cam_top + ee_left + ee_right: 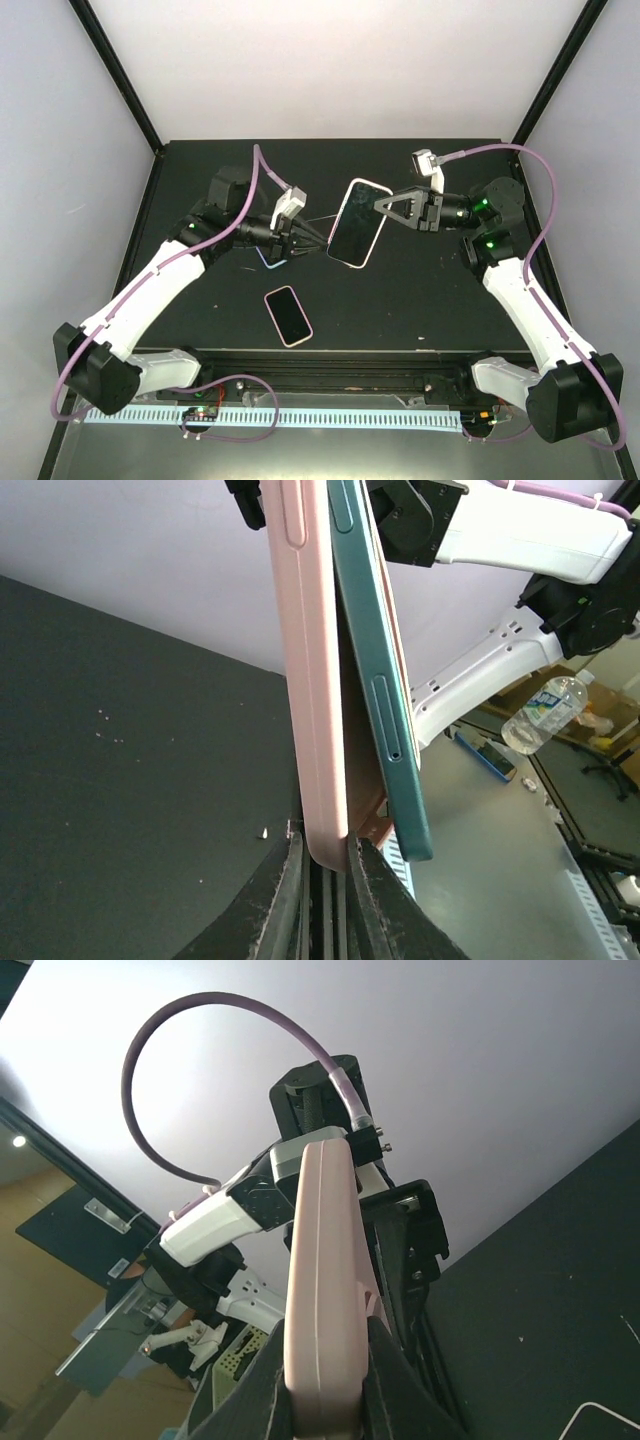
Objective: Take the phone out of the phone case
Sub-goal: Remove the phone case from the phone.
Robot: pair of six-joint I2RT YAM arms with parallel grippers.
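Note:
A phone in a pink case [357, 222] is held in the air over the table's middle, between both grippers. My left gripper [322, 243] is shut on the case's lower left corner. In the left wrist view the pink case [310, 680] sits between my fingertips [283, 880], and the teal phone [385, 680] has come partly out of it: its lower end stands apart from the case. My right gripper [381, 205] is shut on the case's right edge. The right wrist view shows only the pink case [322, 1290] clamped between the jaws [325, 1405].
A second phone in a pink case [288, 315] lies flat on the black table [450, 300] near the front. A pale, light-blue-edged object [267, 258] lies under my left wrist. Walls enclose the table at the back and sides.

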